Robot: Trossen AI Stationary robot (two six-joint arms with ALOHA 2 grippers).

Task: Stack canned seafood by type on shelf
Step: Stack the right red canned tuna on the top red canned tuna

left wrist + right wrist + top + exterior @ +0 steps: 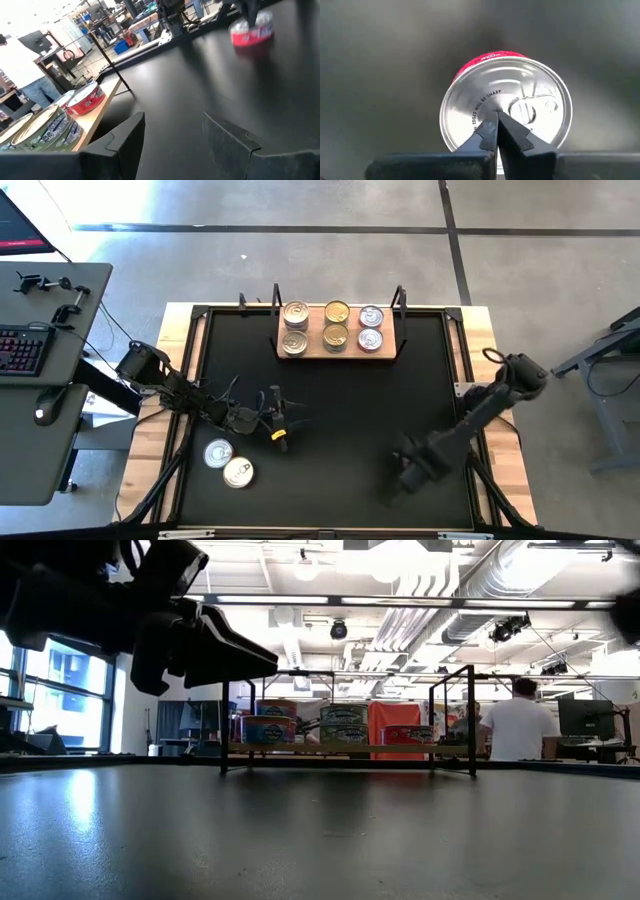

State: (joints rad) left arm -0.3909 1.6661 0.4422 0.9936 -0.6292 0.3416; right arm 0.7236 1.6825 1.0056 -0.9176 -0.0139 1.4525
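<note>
Right gripper (496, 131) hangs over the near right part of the black mat (330, 430), fingers closed, tips over a red-sided tin (506, 102); whether the tips touch its silver lid or hold it I cannot tell. Judging by looks: rigid metal, small and dense, smooth lid and wall, so likely slippery and not fragile. Best purchase looks to be across the round side wall, fingers spread past the rim, clear of the pull tab. Left gripper (172, 145) hovers over the mat's left side, fingers parted, empty. Just beside it, toward the near edge, two loose tins (229, 463) sit lid up, close together. Far side of the mat: wooden shelf (340, 352) on its black wire frame, carrying more than six tins (335, 326), some stacked two high, silver-lidded at left and right, gold-lidded in the middle. A person (517, 730) stands in the room beyond.
</note>
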